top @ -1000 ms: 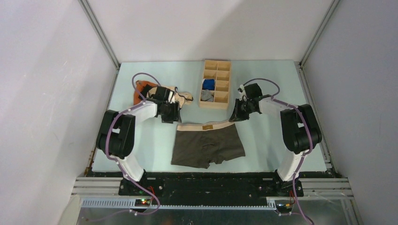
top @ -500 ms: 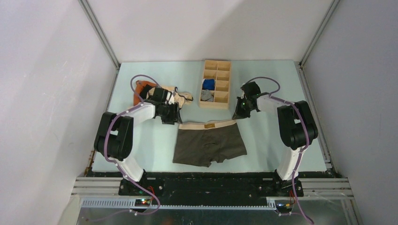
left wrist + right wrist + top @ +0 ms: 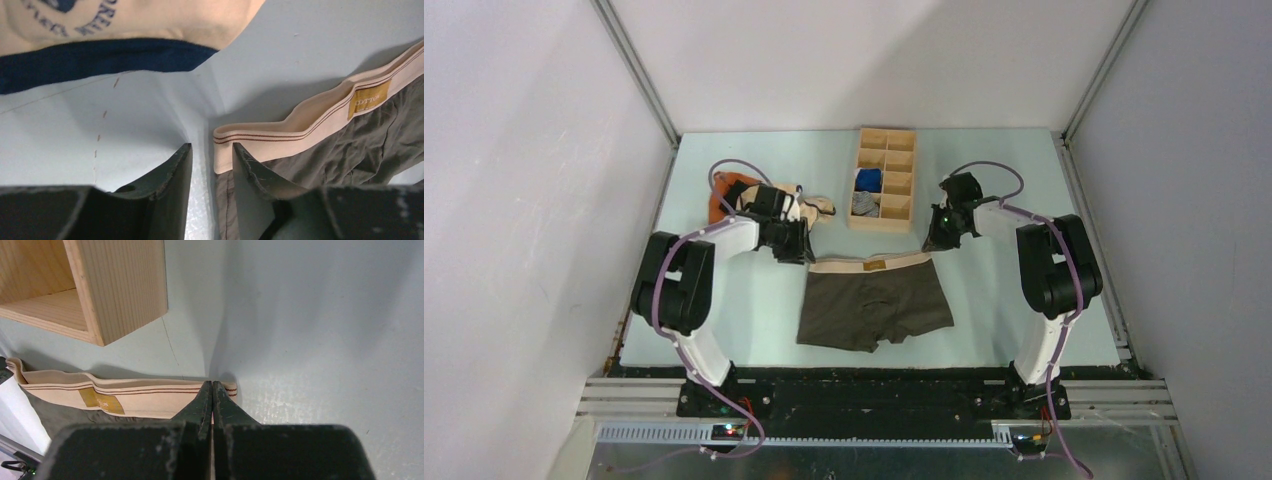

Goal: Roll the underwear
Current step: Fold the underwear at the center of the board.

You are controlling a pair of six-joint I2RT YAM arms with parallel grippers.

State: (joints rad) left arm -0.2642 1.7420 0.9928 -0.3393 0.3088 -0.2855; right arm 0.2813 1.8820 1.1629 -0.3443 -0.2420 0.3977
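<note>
The underwear (image 3: 874, 305) lies flat mid-table, dark olive-brown, with its pale beige waistband (image 3: 871, 264) on the far side. My left gripper (image 3: 796, 250) is at the waistband's left end. In the left wrist view the left gripper (image 3: 210, 146) is open, the waistband's corner (image 3: 222, 150) lying in the gap by the right finger (image 3: 250, 175). My right gripper (image 3: 934, 240) is at the waistband's right end. In the right wrist view the right gripper (image 3: 212, 382) is shut, pinching the waistband (image 3: 150, 395) near its corner, right of the brown label (image 3: 100, 401).
A wooden compartment box (image 3: 884, 180) stands just beyond the waistband, holding a blue roll (image 3: 869, 179) and a grey roll (image 3: 863, 203); its corner (image 3: 120, 285) is close to my right gripper. A cream-and-orange garment (image 3: 734, 195) lies behind my left gripper.
The underwear has slid a little to the right and away from the arm bases. My right gripper has drawn back toward the far side; my left gripper has shifted slightly right.
</note>
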